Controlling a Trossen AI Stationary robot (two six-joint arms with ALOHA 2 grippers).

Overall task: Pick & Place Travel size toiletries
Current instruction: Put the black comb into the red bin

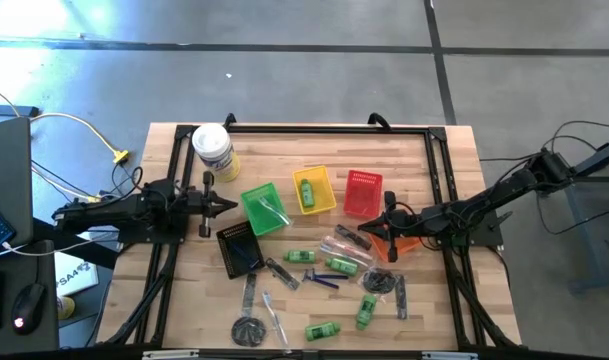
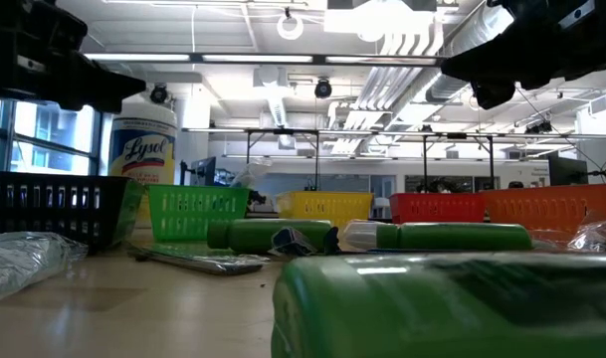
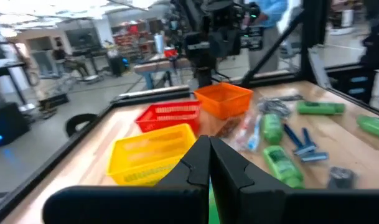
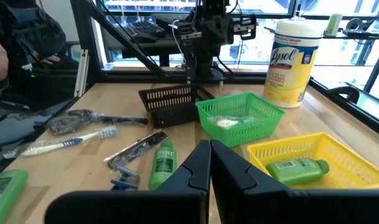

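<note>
Both arms are held back at mid-height, a pose judged to be a waiting one between picks. The left gripper [image 1: 227, 206] is kept above the table edge beside the green basket [image 1: 263, 208]; its fingers are pressed together with nothing between them, as is seen in the left wrist view. The right gripper [image 1: 369, 228] is poised over the orange basket [image 1: 398, 242], and its fingers are likewise closed on nothing.

Most of the travel size toiletries [image 1: 324, 275] are left loose on the near half of the table, close to the baskets: green mini bottles [image 1: 367, 309], a blue razor [image 1: 321, 279], wrapped clear sticks and dark combs. They are scattered there, it is judged, because they are not yet sorted.

The baskets are set in a row across the middle, within reach of either arm. One green bottle [image 4: 297, 169] is held in the yellow basket [image 1: 315, 190]. A pale, clear-wrapped item [image 4: 226, 122] is seen in the green basket, though its kind cannot be told. The red basket [image 1: 362, 193] appears empty. Something bluish seems to lie in the black basket [image 1: 240, 246]. A white canister [image 1: 213, 150] is stood at the far left corner.
</note>
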